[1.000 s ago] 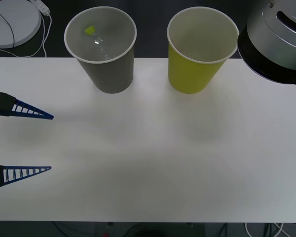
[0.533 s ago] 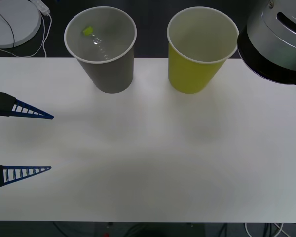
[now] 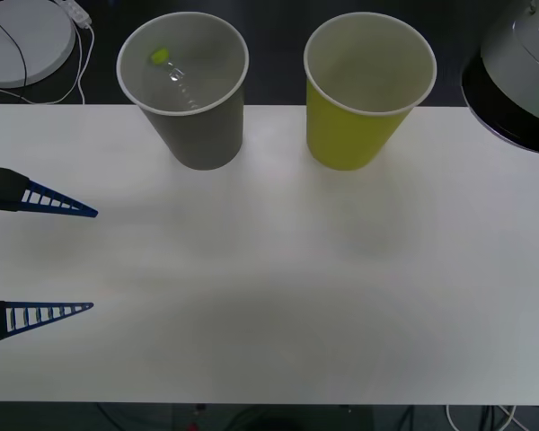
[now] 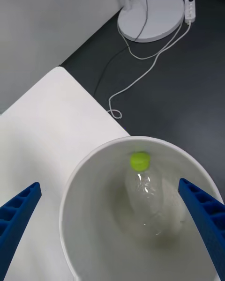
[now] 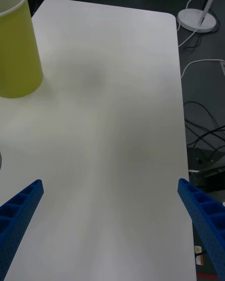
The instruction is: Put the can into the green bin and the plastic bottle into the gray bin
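Light, thin-walled plastic bottle [image 4: 147, 194] lies inside the gray bin [image 4: 84, 168]; the capped neck would grip best; right gripper [image 4: 112, 229] above gapes empty, left gripper [image 3: 49, 256] likewise

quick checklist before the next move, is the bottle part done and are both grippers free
1. Plastic bottle inside the gray bin, cap up: ok.
2. Right gripper open above that bin, holding nothing: ok.
3. Left gripper open at the table's left edge, holding nothing: ok.
4. Both bins upright, green bin beside the gray one: ok.
5. Can inside the green bin: cannot tell.
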You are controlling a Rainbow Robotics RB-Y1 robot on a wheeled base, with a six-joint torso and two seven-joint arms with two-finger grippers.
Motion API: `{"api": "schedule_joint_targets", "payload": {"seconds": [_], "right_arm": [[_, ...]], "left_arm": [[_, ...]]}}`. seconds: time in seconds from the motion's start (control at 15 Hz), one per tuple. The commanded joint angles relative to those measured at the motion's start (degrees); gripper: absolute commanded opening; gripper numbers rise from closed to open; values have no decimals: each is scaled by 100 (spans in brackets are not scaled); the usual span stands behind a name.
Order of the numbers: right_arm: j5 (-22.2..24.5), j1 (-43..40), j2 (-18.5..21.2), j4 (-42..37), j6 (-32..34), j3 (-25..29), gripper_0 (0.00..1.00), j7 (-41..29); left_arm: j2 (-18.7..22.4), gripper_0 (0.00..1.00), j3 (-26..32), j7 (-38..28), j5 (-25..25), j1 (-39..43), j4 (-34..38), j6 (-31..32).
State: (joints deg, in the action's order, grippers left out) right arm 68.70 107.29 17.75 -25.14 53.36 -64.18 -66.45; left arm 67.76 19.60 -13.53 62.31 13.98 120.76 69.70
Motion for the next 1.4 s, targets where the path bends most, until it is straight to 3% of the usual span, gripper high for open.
{"api": "schedule_joint_targets", "payload": {"seconds": [0.07,0.93,1.4], "right_arm": [[-50,-182,238,-70,412,433,100,353],[73,-1949,2488,-3691,508,1364,100,924],[-1069,-2837,3613,-4702,508,1426,100,2418]], "left_arm": [[0,100,0,0,0,0,0,0],[0,100,0,0,0,0,0,0],[0,100,0,0,0,0,0,0]]}}
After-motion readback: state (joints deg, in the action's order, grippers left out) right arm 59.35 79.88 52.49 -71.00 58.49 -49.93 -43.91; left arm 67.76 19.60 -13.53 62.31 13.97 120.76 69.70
